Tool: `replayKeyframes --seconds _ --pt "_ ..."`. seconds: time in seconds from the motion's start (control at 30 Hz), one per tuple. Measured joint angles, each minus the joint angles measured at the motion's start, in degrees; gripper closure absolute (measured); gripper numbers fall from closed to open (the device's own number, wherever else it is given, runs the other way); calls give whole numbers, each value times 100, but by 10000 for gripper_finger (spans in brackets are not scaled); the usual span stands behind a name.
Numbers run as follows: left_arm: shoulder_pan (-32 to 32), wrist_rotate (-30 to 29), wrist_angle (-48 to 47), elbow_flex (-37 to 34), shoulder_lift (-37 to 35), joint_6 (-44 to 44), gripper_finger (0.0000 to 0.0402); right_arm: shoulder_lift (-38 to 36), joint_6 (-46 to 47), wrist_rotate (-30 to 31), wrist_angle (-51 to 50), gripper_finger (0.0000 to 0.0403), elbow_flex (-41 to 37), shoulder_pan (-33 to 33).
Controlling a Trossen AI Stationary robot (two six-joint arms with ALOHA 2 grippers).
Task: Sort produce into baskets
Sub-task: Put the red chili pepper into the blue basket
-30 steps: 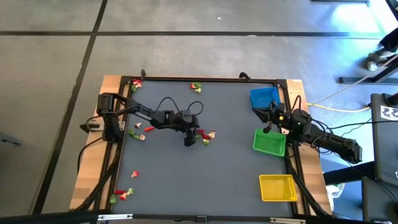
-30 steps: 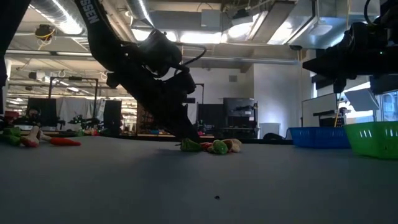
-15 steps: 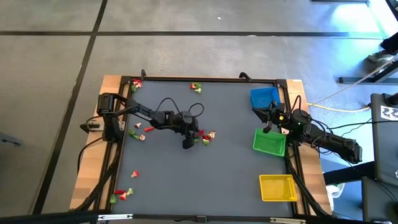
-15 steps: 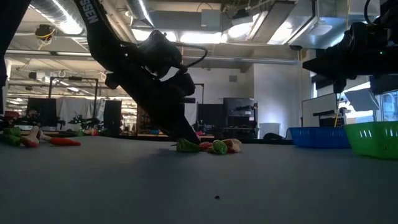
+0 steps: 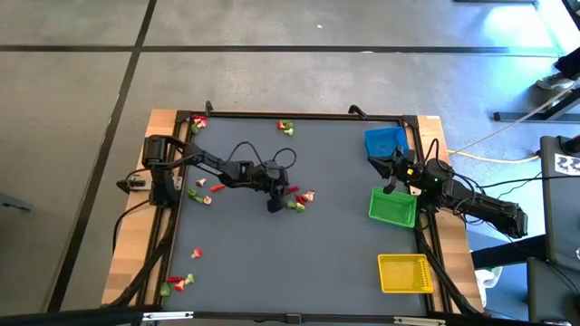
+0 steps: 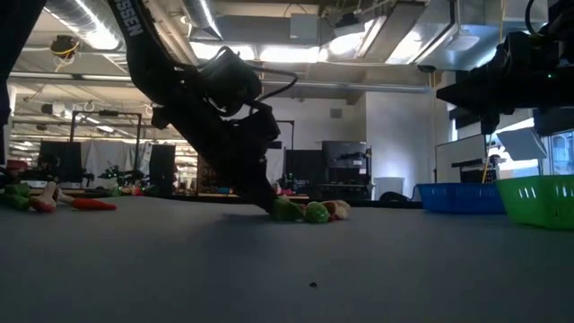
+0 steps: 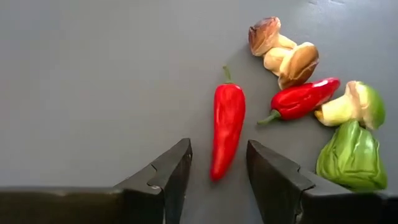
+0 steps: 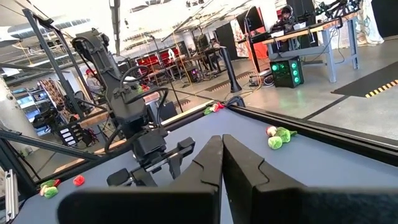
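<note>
Grey table (image 5: pixel 299 254): scattered produce (image 5: pixel 297 201), baskets (image 5: pixel 391 206).

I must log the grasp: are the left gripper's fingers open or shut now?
Open. The left gripper has a clear gap between its fingers, with the red chili's tip between them.

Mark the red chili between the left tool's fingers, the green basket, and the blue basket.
red chili (image 7: pixel 227 127), left wrist view, mid-body.
green basket (image 5: pixel 392 206), high view, mesh floor.
blue basket (image 5: pixel 385 141), high view, floor.
</note>
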Motion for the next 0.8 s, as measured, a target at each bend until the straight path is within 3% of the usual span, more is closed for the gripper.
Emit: replayKeyframes --seconds 0.5,0.8 --pt "-29 51 28 0 -4 577 379 0 98 0 -2 388 -1 0" --pt "-32 44 42 82 -126 527 379 0 687 -1 -3 388 0 0"
